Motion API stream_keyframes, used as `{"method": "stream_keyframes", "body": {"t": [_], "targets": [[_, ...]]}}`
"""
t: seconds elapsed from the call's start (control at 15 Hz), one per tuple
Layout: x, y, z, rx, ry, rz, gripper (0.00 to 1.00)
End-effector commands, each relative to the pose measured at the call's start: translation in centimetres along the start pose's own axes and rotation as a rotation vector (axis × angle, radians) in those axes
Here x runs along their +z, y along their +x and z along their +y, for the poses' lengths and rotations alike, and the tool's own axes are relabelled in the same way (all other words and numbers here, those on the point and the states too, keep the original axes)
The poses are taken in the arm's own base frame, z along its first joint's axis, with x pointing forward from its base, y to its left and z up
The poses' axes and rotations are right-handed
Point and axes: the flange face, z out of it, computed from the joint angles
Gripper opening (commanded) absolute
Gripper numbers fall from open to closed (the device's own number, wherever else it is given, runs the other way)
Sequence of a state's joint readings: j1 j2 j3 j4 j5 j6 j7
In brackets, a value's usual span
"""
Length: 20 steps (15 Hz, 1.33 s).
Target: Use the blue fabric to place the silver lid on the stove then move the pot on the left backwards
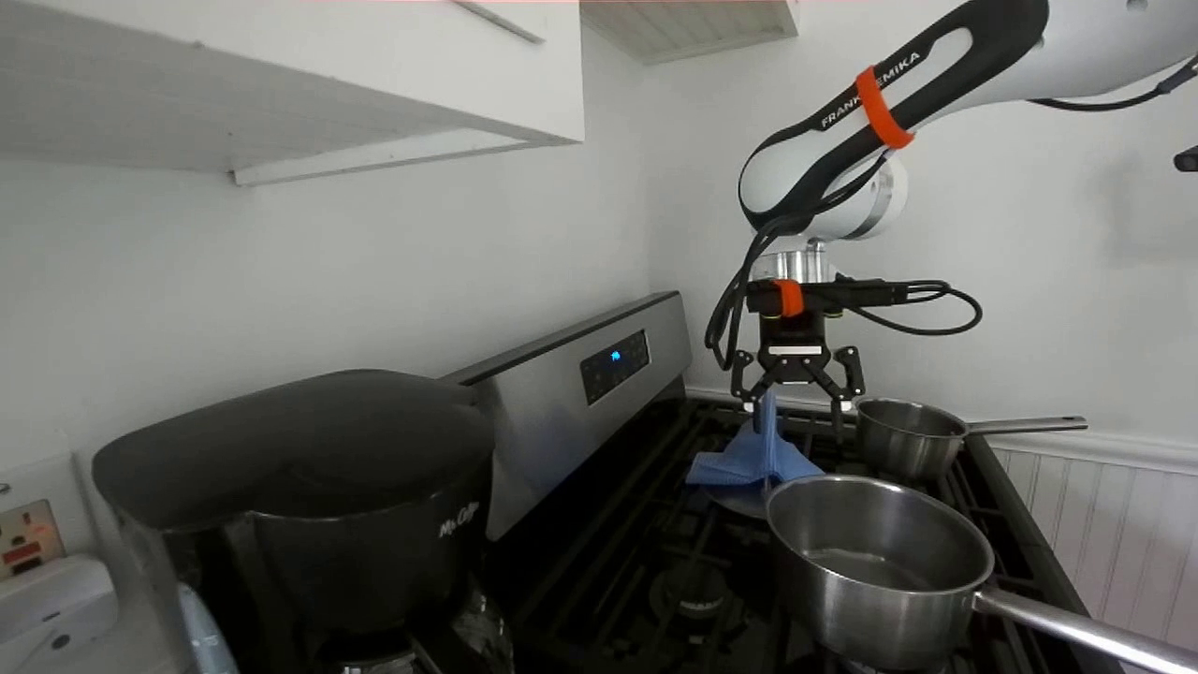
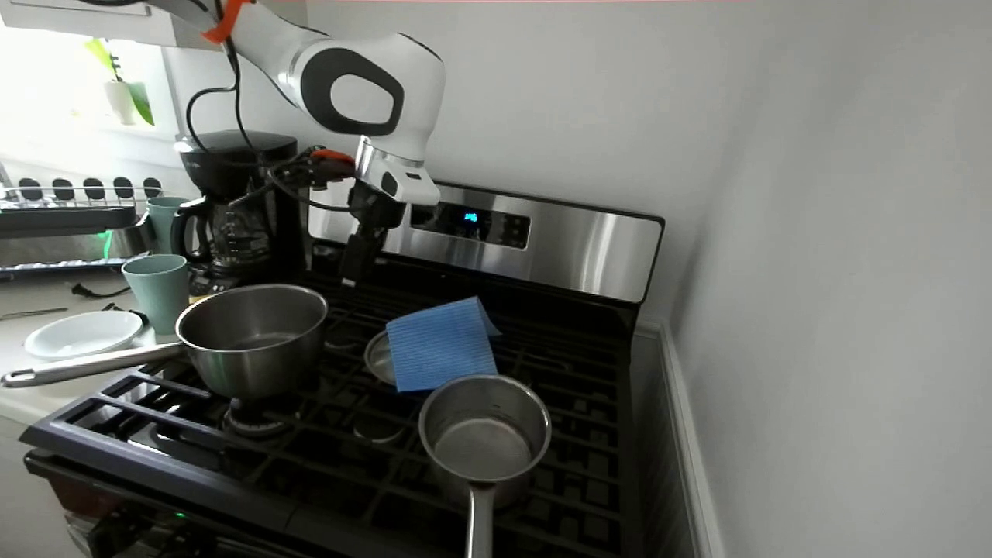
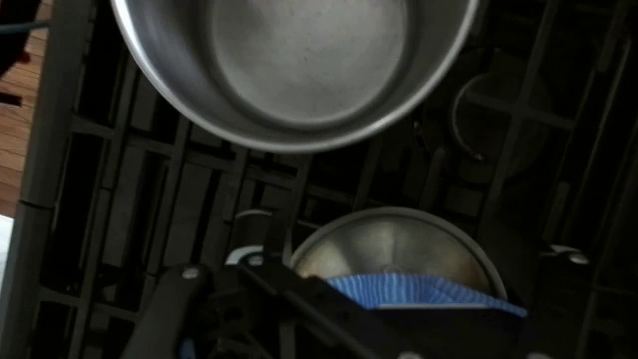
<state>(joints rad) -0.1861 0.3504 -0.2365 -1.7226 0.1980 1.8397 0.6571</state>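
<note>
The robot's gripper (image 1: 797, 417) is hanging above the stove (image 2: 341, 457), its fingers pointing down and standing wide apart, and as far as I'm seeing it is holding nothing. The blue fabric (image 2: 442, 349) is draping over the silver lid (image 3: 394, 244), covering part of it and leaving a curve of metal showing along one side. In an exterior view a raised fold (image 1: 769, 431) of the fabric is lining up near one fingertip, yet in an exterior view the blue fabric (image 2: 442, 349) and the gripper are appearing clearly apart. The lid is resting on the stove between the larger pot (image 1: 880, 599) and the smaller pot (image 2: 484, 442), set back toward the control panel (image 2: 558, 248), where a blue display (image 2: 470, 218) is glowing. Both pots are standing upright. The larger one is sitting on the side nearer the black coffee maker (image 1: 309, 459); the smaller one is sitting just beside the fabric, and I can't tell whether they are touching. Over on the counter (image 2: 54, 397), a green cup (image 2: 159, 294) is standing close to a white bowl (image 2: 84, 335).
</note>
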Motion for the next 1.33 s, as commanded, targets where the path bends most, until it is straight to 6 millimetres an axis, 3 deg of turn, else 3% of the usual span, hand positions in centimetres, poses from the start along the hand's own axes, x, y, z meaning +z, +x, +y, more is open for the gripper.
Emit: {"method": "stream_keyframes", "body": {"t": [0.0,0.27,0.47,1.0,1.13,1.2,1.27], "targets": [[0.9,-3.1,0.8,-0.014,-0.065,-0.105,1.0],[3.6,-4.5,0.2,-0.022,-0.06,-0.196,1.0],[4.4,-4.9,-0.5,-0.016,-0.005,-0.245,1.0],[7.2,-4.4,-2.9,0.033,0.09,-0.295,0.97],[8.0,-4.2,-3.4,0.042,0.107,-0.287,0.88],[8.4,-4.1,-3.6,0.043,0.111,-0.282,0.7],[8.7,-4.0,-3.8,0.044,0.116,-0.277,0.69]]}}
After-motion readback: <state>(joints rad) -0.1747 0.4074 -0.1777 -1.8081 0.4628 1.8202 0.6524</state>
